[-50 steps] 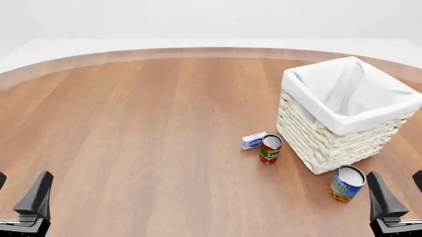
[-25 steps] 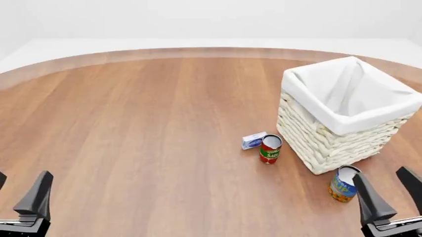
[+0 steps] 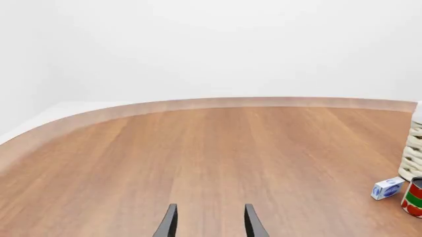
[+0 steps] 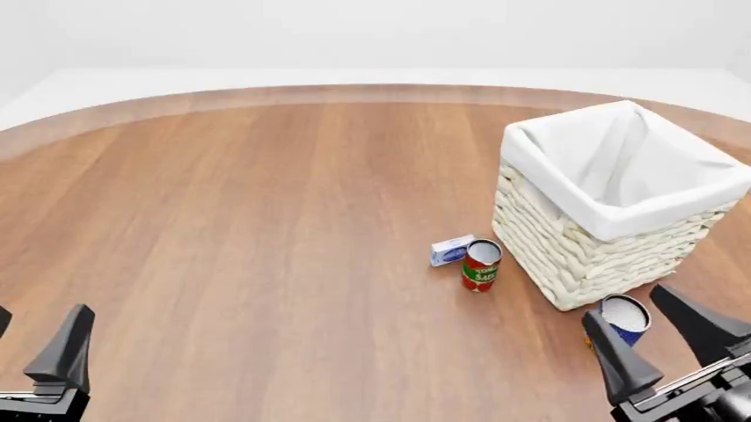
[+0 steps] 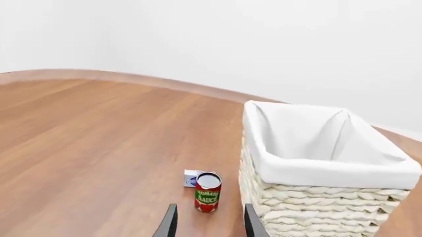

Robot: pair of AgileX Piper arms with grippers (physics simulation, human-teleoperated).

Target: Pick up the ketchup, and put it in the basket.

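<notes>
The ketchup is out of view in every frame. The basket (image 4: 610, 227), cream wicker with a white cloth liner, stands at the right of the table; it also shows in the right wrist view (image 5: 316, 210) and at the edge of the left wrist view (image 3: 415, 153). My right gripper (image 4: 624, 303) is open at the near right, just in front of the basket, its fingers either side of a blue-and-yellow can (image 4: 622, 318) as seen from the front. Nothing is held between its fingers (image 5: 209, 207). My left gripper (image 4: 41, 312) is open and empty at the near left (image 3: 211, 207).
A red-and-green tomato sauce can (image 4: 480, 264) stands upright just left of the basket, with a small white-and-blue box (image 4: 452, 250) lying behind it. Both show in the right wrist view, can (image 5: 207, 191) and box (image 5: 191, 177). The table's curved far edge (image 4: 352, 90) runs across the back.
My right gripper has swung left and forward, turning so its fingers now frame the blue-and-yellow can in the front view. The left gripper and all objects have stayed put.
</notes>
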